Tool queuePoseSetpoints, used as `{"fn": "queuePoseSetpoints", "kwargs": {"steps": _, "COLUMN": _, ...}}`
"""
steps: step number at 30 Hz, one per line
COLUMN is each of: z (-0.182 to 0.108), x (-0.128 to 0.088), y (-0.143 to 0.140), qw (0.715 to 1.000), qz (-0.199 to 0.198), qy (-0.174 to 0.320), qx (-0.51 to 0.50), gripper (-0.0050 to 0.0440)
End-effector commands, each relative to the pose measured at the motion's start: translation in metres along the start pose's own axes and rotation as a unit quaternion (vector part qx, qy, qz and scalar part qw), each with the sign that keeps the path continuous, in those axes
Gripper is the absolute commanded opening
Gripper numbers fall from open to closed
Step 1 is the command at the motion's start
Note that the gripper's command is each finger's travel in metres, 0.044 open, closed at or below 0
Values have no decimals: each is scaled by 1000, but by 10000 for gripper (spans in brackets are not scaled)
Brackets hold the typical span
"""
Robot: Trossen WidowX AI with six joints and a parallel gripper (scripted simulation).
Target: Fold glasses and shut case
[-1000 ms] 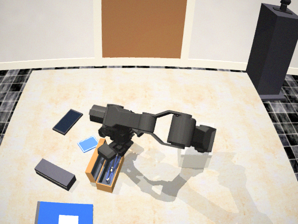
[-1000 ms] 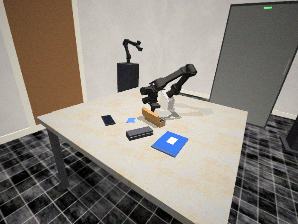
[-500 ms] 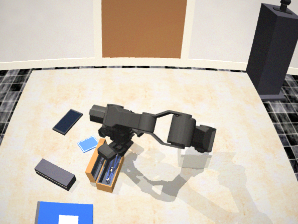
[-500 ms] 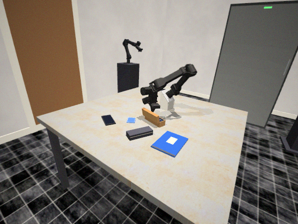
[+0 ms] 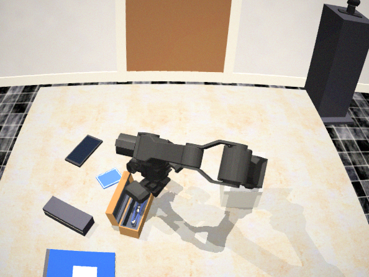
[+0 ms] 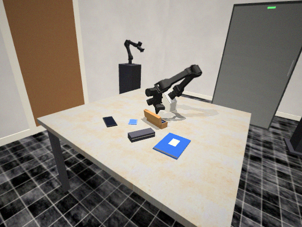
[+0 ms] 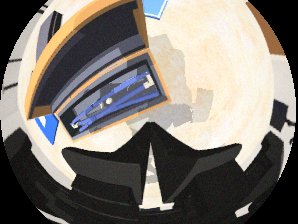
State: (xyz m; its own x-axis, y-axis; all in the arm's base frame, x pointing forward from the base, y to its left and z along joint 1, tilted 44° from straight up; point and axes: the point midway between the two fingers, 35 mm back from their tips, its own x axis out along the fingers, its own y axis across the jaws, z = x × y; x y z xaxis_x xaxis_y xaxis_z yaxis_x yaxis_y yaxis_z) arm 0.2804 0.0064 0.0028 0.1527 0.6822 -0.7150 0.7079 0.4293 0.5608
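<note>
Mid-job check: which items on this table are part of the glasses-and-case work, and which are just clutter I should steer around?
Part of the job:
- open orange case
- glasses lying inside it
- gripper, shut and empty, over the case

Just lying about:
- dark phone
- small blue card
- grey box
- blue book

you see the orange case (image 7: 87,19) lying open on the table (image 7: 213,56), lid raised, with the blue glasses (image 7: 116,99) folded flat in its dark tray; your gripper (image 7: 150,163) hangs empty beside it, its fingers closed together
</note>
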Motion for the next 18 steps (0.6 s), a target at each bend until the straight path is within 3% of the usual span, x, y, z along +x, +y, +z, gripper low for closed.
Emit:
{"fn": "queuePoseSetpoints", "kwargs": {"steps": 1, "z": -29, "x": 2, "y": -3, "qw": 1000, "qz": -1, "qy": 3, "qx": 0, "gripper": 0}}
{"fn": "queuePoseSetpoints", "kwargs": {"steps": 8, "z": -31, "x": 2, "y": -4, "qw": 1000, "qz": -1, "qy": 3, "qx": 0, "gripper": 0}}
{"fn": "queuePoseSetpoints", "kwargs": {"steps": 10, "z": -26, "x": -10, "y": -2, "qw": 1000, "qz": -1, "qy": 1, "qx": -1, "gripper": 0}}
{"fn": "queuePoseSetpoints", "kwargs": {"steps": 12, "z": -22, "x": -37, "y": -1, "qw": 1000, "qz": 3, "qy": -10, "qx": -13, "gripper": 0}}
{"fn": "queuePoseSetpoints", "kwargs": {"steps": 18, "z": -31, "x": -48, "y": -4, "qw": 1000, "qz": -1, "qy": 3, "qx": 0, "gripper": 0}}
